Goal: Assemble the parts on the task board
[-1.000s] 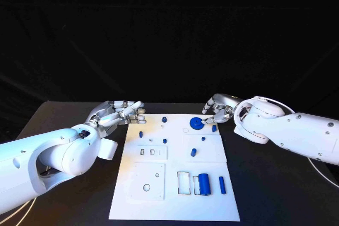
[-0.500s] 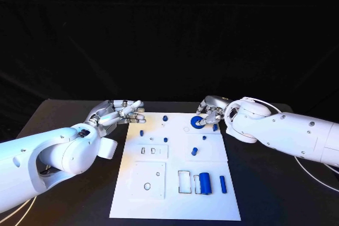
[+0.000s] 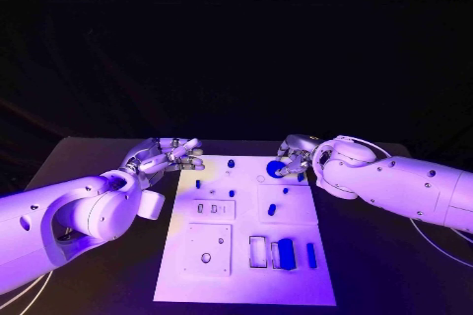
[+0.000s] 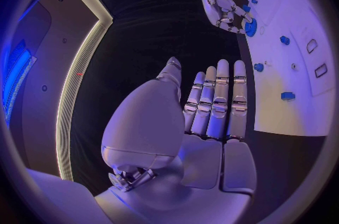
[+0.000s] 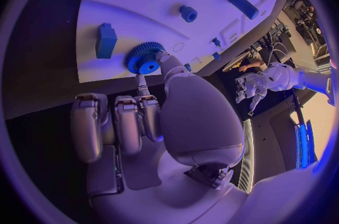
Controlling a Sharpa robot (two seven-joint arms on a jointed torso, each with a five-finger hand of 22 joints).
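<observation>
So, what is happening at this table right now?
A two-armed robot is assembling small blue parts on a white task board. Its right hand pinches a blue gear at the board's far edge. Its left hand hovers open beside the board's far left corner, holding nothing. Other blue parts, such as a cylinder, lie on the board.

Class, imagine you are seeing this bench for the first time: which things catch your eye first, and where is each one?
The white task board lies in the middle of the black table, dotted with small blue parts. At its far edge the right hand touches a blue gear with its fingers. The left hand hovers open beside the board's far left corner.
</observation>
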